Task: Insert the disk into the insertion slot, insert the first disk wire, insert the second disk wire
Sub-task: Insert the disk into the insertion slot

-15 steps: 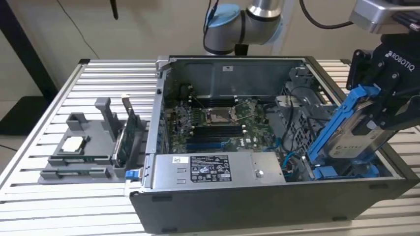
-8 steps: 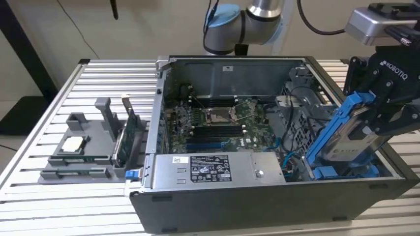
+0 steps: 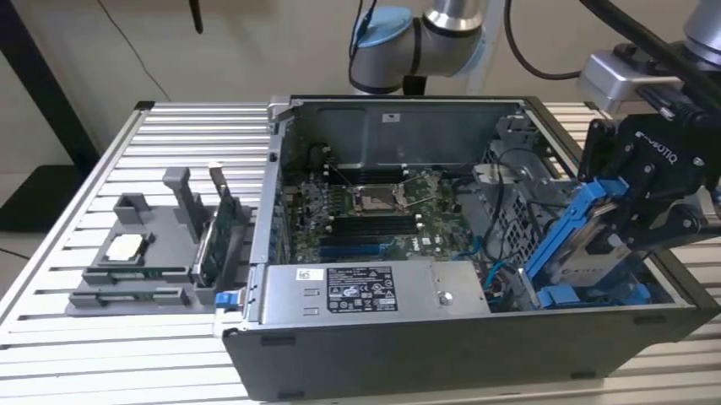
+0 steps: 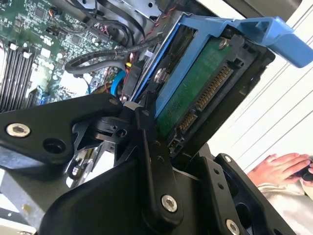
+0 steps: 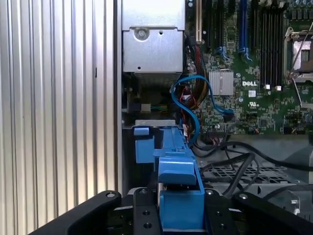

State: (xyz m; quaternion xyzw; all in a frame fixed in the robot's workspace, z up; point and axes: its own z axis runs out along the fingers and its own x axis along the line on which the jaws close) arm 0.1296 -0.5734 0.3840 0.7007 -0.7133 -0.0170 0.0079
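Observation:
My gripper (image 3: 617,221) is shut on the disk (image 3: 586,249), a silver drive in a blue carrier frame. The disk hangs tilted, its lower end down inside the exterior view's right end of the open computer case, beside the perforated grey drive cage with the insertion slot (image 3: 516,232). In the second wrist view the disk (image 4: 195,93) shows its green board and connector edge, with a black finger (image 4: 146,129) against its side. In the first wrist view my gripper (image 5: 180,211) clamps the blue carrier (image 5: 177,169) from both sides. A blue wire (image 5: 193,98) and black cables (image 5: 234,164) lie loose near the cage.
The case holds a motherboard (image 3: 372,211) and a silver power supply (image 3: 360,291). A second blue carrier piece (image 3: 560,295) sits low in the cage. A grey fixture with parts (image 3: 147,245) stands on the slatted table (image 3: 67,337). A person's hand (image 4: 276,169) rests beyond the case.

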